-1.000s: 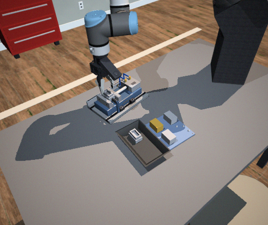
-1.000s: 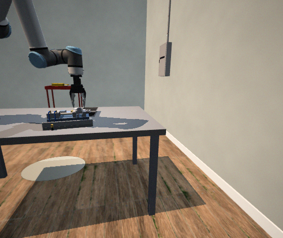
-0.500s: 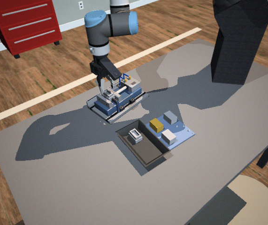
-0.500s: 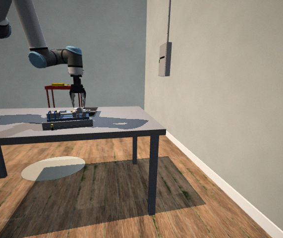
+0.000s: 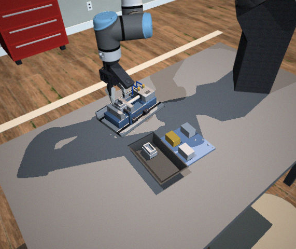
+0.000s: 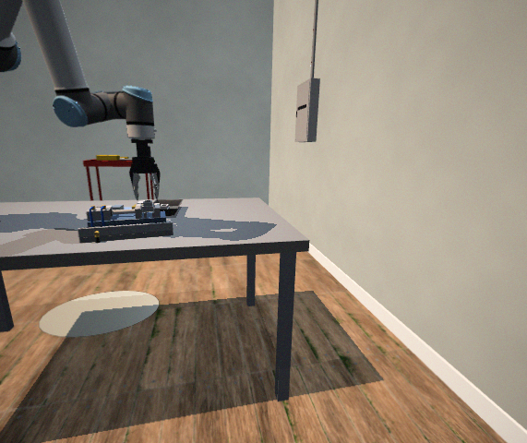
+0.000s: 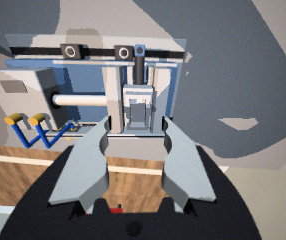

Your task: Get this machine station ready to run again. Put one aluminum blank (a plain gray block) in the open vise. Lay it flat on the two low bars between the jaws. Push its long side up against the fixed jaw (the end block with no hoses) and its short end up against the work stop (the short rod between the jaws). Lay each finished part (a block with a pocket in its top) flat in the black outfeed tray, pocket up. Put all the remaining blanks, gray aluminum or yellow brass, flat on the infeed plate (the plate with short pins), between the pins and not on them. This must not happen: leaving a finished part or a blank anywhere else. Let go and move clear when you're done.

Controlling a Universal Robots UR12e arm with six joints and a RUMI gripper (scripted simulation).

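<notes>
Wrist view: my claw (image 7: 135, 137) hangs half-spread and holding nothing above the vise (image 7: 95, 85), pocketed part (image 7: 138, 107) between its jaws.
I reckon I'm unloading: next, descend, straddle that part, clench, lift toward the outfeed tray (image 5: 178, 163) on the counter (image 5: 88, 203).

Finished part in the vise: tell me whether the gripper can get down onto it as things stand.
Probably yes. The gripper hangs open and empty right above the finished part in the vise, with nothing visible between them; the fingers look wide enough to straddle it.
</notes>
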